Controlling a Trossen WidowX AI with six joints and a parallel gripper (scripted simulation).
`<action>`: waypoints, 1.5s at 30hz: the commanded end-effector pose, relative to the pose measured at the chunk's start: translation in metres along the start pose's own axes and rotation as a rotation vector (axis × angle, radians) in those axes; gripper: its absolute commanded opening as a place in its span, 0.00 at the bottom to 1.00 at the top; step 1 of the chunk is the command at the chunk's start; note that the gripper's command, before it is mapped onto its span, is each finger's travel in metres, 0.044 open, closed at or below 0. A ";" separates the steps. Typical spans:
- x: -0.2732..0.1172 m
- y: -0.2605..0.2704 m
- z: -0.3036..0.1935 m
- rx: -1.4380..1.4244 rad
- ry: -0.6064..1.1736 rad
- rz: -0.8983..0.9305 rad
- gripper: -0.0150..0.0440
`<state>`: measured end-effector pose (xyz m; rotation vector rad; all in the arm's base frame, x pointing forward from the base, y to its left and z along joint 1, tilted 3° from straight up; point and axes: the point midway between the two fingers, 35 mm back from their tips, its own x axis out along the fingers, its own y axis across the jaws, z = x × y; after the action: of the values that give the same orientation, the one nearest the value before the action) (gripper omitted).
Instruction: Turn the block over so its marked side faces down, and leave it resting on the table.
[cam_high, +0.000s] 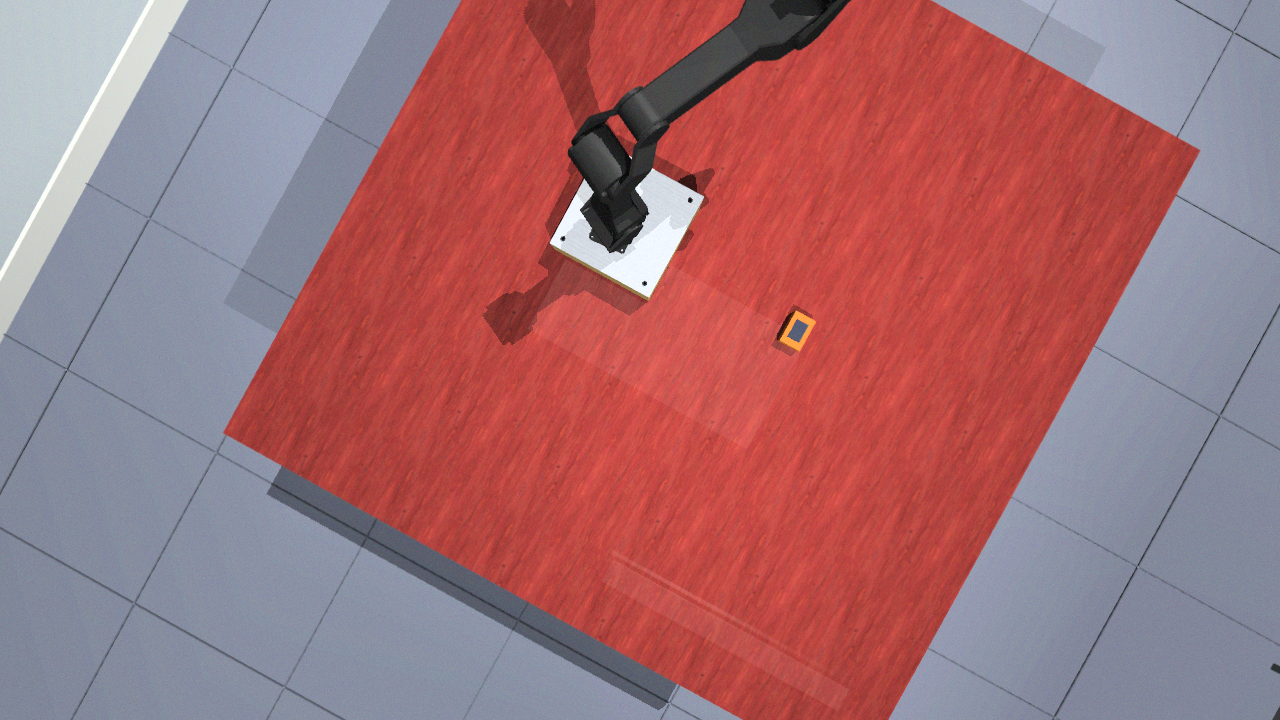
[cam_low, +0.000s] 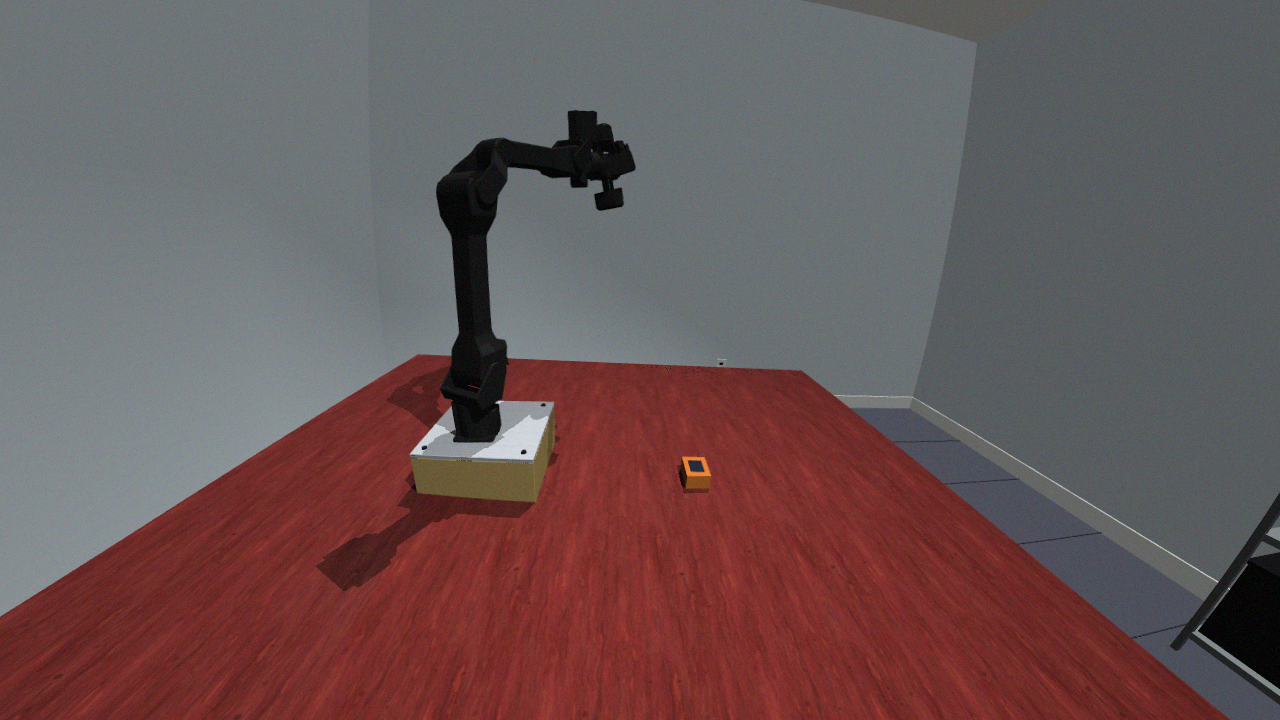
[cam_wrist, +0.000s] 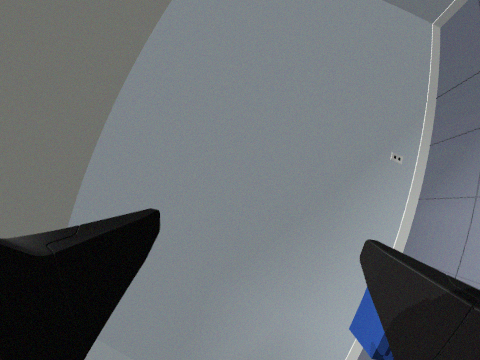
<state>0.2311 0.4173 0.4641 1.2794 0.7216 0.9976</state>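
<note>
An orange block (cam_high: 789, 342) (cam_low: 696, 481) rests flat on the red table (cam_high: 895, 429) (cam_low: 733, 608), to the right of the robot base. A dark blue-grey rectangular mark (cam_high: 799, 330) (cam_low: 696, 466) is on its top face, so the marked side faces up. My gripper (cam_wrist: 263, 236) (cam_low: 612, 164) is open and empty, high above the table and far from the block. Its fingertips stand wide apart in the wrist view, with the wall behind them. The gripper is outside the top view. The block does not show in the wrist view.
The arm stands on a base box with a white top (cam_high: 657, 241) (cam_low: 514, 438), left of the block. Part of a blue object (cam_wrist: 365, 320) shows behind the right finger in the wrist view. A dark metal-framed object (cam_low: 1253, 617) stands beyond the table's right edge.
</note>
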 end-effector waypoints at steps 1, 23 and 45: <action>0.005 -0.051 0.037 -0.095 -0.066 -0.154 1.00; -0.156 -0.325 0.236 -0.406 -0.075 -1.176 1.00; -0.370 -0.434 0.238 -0.152 0.434 -1.646 1.00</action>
<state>0.3762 -0.0166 0.0504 0.0438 1.5414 -0.1091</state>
